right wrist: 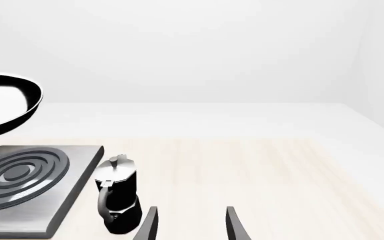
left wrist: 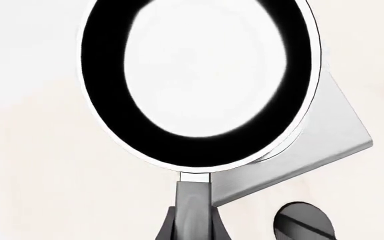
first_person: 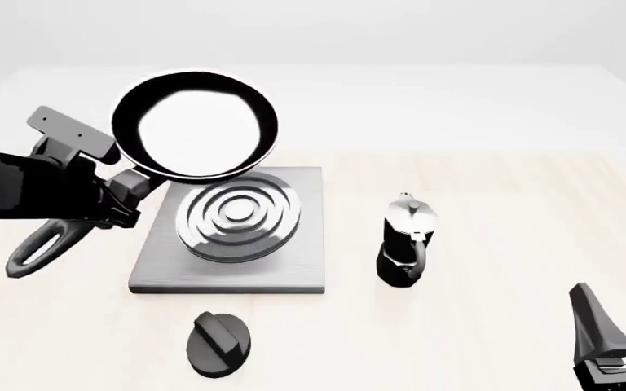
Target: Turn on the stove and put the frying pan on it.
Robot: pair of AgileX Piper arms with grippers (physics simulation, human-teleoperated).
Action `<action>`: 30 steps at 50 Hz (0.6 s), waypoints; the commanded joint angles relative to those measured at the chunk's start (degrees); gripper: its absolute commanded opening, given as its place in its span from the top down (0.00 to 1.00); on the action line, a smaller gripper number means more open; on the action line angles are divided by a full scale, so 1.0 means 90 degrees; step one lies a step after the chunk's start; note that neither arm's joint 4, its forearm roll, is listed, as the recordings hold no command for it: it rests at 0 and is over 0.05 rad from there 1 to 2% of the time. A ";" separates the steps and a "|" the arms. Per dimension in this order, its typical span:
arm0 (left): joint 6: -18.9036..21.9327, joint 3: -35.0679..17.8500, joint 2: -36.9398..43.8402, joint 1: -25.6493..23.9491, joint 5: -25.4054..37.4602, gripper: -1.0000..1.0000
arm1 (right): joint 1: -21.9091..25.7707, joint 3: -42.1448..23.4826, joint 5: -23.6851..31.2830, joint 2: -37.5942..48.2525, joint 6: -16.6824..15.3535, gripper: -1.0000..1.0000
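Note:
The frying pan (first_person: 193,124), black with a thin silver rim, is in the air, tilted, over the back left of the stove (first_person: 310,252). My left gripper (first_person: 117,199) is shut on the pan's handle (first_person: 41,248) near the bowl. In the left wrist view the pan (left wrist: 105,100) covers most of the grey stove slab (left wrist: 325,135). The burner rings (first_person: 242,216) are bare. The black knob (first_person: 221,344) lies in front of the slab and also shows in the left wrist view (left wrist: 305,222). My right gripper (first_person: 621,322) is open and empty at the front right.
A black-and-silver moka pot (first_person: 406,242) stands upright just right of the stove, also in the right wrist view (right wrist: 118,195) ahead of my right gripper (right wrist: 190,227). The pan's edge (right wrist: 5,112) and the slab (right wrist: 78,170) show there too.

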 commanded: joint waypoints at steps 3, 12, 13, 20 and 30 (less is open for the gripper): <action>-0.0472 0.0305 -0.0071 -0.0455 -0.0240 1.00 | 0.0000 0.0000 -0.0001 0.0001 -0.0002 0.00; -0.0723 0.0614 0.0074 -0.0661 -0.0645 1.00 | -0.0002 0.0000 0.0001 -0.0002 0.0003 0.00; -0.0724 0.0660 0.0074 -0.0658 -0.0695 1.00 | -0.0002 0.0000 0.0000 0.0000 0.0001 0.00; -0.0862 0.1015 0.0231 -0.0766 -0.1257 1.00 | 0.0001 0.0000 -0.0001 0.0001 0.0000 0.00; -0.1007 0.1329 0.0461 -0.0903 -0.1748 1.00 | 0.0000 0.0000 0.0000 0.0000 -0.0002 0.00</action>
